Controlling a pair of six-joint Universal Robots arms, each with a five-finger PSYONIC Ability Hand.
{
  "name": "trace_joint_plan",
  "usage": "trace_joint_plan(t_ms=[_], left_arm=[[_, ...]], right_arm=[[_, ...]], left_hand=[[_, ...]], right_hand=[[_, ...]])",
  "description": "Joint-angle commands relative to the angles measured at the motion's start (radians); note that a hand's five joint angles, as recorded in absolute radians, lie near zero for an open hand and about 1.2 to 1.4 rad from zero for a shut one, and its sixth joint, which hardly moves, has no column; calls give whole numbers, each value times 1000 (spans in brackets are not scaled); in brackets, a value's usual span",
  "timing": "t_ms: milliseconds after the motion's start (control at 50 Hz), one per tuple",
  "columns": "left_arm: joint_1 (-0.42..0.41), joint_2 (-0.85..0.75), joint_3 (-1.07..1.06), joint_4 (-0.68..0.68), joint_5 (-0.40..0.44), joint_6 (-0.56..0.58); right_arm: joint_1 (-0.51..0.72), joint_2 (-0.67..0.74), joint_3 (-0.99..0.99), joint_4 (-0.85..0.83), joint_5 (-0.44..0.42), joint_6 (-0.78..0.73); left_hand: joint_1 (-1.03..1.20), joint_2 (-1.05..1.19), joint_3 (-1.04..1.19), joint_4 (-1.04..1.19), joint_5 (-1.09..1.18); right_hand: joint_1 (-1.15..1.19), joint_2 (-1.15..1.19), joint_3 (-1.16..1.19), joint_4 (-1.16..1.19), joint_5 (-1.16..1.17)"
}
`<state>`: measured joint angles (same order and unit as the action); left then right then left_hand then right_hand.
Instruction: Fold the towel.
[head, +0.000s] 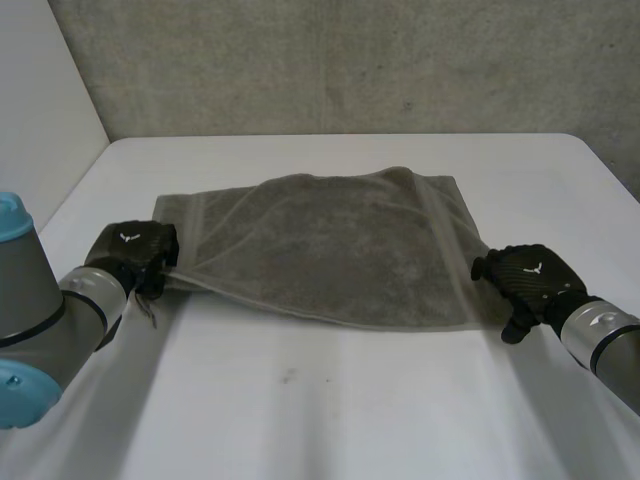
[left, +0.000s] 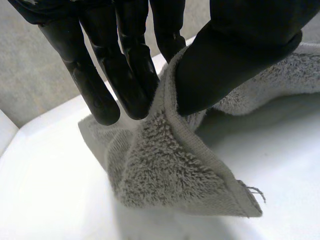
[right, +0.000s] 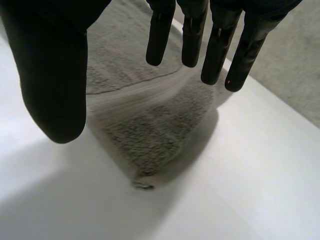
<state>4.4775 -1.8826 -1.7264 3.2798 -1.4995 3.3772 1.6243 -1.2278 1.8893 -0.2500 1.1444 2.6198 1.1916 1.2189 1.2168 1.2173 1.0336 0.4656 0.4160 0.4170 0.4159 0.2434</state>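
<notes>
Closest in, the left arm (head: 40, 320) is seen stretched to the towel (head: 340, 250), whose near left corner is pinched between thumb and fingers (left: 120, 75) of the left hand (head: 130, 255). Across the white table (head: 330, 400), the right hand (head: 528, 280) is held spread over the near right corner, nothing gripped yet. Otherwise the towel is laid flat mid-table. No fold is judged made: the second corner must be taken, then the near edge carried over.
</notes>
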Motion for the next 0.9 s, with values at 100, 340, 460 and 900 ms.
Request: trace_joint_plan(t_ms=[100,340,460,900], left_arm=[[-24,28,140,-132,2,1],[-70,23,384,-340,2,-113],[-75,16,448,-382,2,-156],[-12,-6,444,-382,4,-208]], right_arm=[[227,-19,-120,116,138,342],[499,130,-317,120,239,579],[536,253,-419,107,276,595],[268,332,-435,29,400,465]], left_hand=[[205,177,179,179,188],[205,177,179,179,188],[205,177,179,179,188],[205,177,179,179,188]], right_hand=[[-181,-131,-132,-131,-133],[-291,-241,-242,-241,-243],[-291,-241,-242,-241,-243],[394,443,443,444,442]])
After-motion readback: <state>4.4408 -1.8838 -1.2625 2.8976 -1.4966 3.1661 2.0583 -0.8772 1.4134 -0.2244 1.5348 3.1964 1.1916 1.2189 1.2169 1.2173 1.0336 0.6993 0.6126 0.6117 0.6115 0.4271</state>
